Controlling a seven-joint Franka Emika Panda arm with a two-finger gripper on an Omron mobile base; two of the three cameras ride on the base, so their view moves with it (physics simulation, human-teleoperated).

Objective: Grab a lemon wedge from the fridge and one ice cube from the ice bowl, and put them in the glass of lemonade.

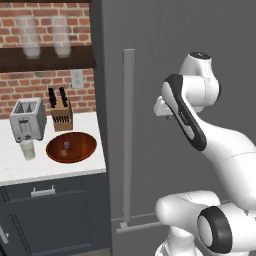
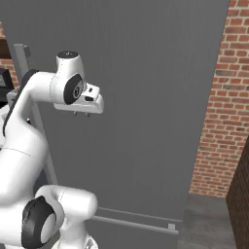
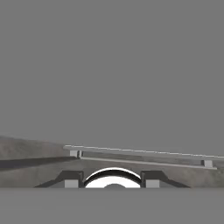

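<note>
Facing the shut door of the fridge (image 1: 175, 45) in the left base view, dark grey, with the long vertical bar handle (image 1: 128, 135) down its left edge and a horizontal bar low across it. Left of it, on the white tabletop (image 1: 55, 167): the reddish-brown ice bowl (image 1: 71, 147) holding two pale ice cubes (image 1: 66, 146), the glass of lemonade (image 1: 28, 149) just beside the bowl's left rim and in front of the toaster (image 1: 27, 119), and a knife block (image 1: 61, 116) behind the bowl. Above, on a dark shelf (image 1: 47, 58) against the brick wall, two frosted glasses (image 1: 29, 36). Arm raised before the door, hand pointing down.

From the right base view: claw (image 2: 80, 114) hanging in front of the fridge door, apart from it, only small tips visible under the hand; cannot tell how wide. Brick wall (image 2: 223, 107) to the right.

Through the hand view: claw tips at the bottom, standing apart with nothing between; beyond, grey door face and the low horizontal bar (image 3: 140, 152).
</note>
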